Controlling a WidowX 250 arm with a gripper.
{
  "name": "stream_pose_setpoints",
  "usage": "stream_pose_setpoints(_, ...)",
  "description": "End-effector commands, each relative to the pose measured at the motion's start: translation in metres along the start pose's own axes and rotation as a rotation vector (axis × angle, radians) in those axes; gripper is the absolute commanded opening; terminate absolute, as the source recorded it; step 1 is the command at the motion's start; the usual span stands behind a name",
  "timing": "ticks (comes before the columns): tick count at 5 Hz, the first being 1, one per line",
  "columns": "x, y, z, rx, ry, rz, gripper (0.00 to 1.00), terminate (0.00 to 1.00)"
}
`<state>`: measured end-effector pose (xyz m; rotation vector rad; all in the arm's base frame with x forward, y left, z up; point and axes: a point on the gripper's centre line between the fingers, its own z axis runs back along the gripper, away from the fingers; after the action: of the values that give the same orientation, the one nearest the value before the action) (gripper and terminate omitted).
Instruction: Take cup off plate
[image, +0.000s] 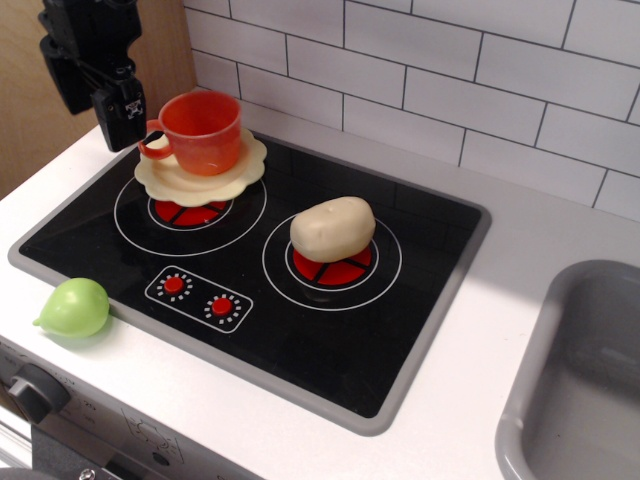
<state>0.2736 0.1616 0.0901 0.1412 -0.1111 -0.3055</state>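
Note:
The orange-red cup (203, 132) stands upright on the pale cream scalloped plate (190, 181), which lies on the back left burner of the black toy stovetop (300, 320). The cup's loop handle (152, 143) points left. My black gripper (92, 100) hangs at the upper left, just left of the cup. Its jaws stand apart and hold nothing. Its nearer finger (120, 112) is close beside the handle; I cannot tell whether it touches.
A beige potato (333, 229) lies on the right burner. A light green pear-shaped toy (75, 307) lies on the white counter at the front left. A grey sink (585, 380) is at the right. A white tiled wall is behind and a wooden panel is at the left.

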Motion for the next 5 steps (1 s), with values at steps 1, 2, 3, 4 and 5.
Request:
stream_pose_setpoints(1, 0.016, -0.002, 0.008, -0.01, -0.05, -0.085, 1.0, 0.0)
stream_pose_setpoints(2, 0.02, -0.01, 0.003, -0.051, -0.023, -0.104, 1.0, 0.0)
stream_pose_setpoints(3, 0.021, -0.018, -0.003, -0.083, -0.01, -0.133, 1.0, 0.0)
stream_pose_setpoints(4, 0.023, -0.019, -0.001, -0.103, -0.047, -0.13, 1.0, 0.0)
stream_pose_setpoints(5, 0.024, -0.024, -0.004, -0.054, -0.099, -0.114, 0.0, 0.0)
